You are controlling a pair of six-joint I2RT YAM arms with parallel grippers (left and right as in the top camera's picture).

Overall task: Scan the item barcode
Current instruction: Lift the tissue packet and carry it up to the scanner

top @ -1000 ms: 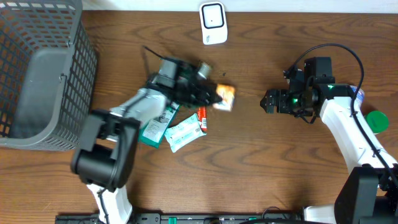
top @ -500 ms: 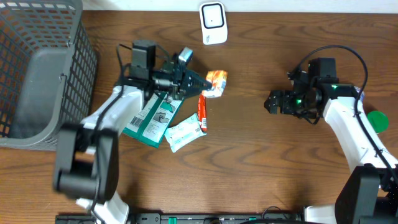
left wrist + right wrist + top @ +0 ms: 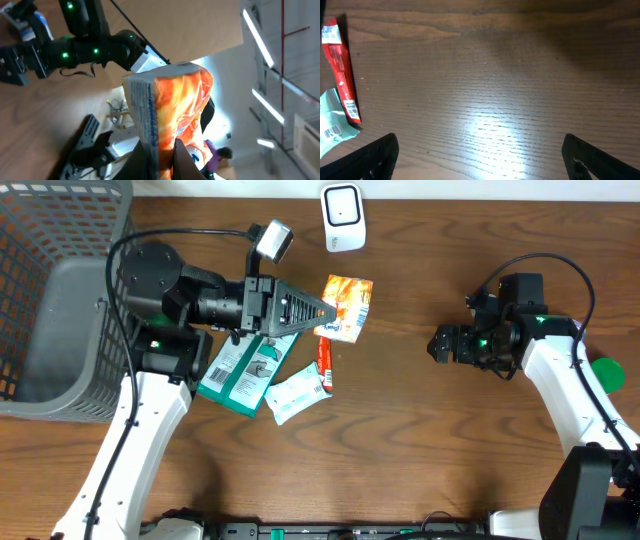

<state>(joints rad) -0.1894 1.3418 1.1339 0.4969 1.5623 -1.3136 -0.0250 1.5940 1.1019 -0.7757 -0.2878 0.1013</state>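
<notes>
An orange snack packet (image 3: 346, 307) hangs above the table, a little below the white barcode scanner (image 3: 343, 218) at the back edge. My left gripper (image 3: 322, 310) is shut on the packet's left edge and reaches in from the left. In the left wrist view the packet (image 3: 175, 105) stands up between the dark fingers (image 3: 187, 162), its white-and-blue side seam facing the camera; my left gripper (image 3: 162, 162) pinches its lower end. My right gripper (image 3: 440, 343) hovers open over bare wood at the right. In the right wrist view nothing lies between its wide-spread fingertips (image 3: 375, 155).
A grey mesh basket (image 3: 60, 300) fills the left end. Below the left arm lie a green-and-white packet (image 3: 240, 370), a pale sachet (image 3: 297, 395) and a red stick packet (image 3: 325, 370). The red stick packet (image 3: 340, 70) also shows in the right wrist view. A green cap (image 3: 605, 373) sits far right.
My left arm has risen and lifted the orange packet off the table, up and towards the scanner. The right arm has hardly moved.
</notes>
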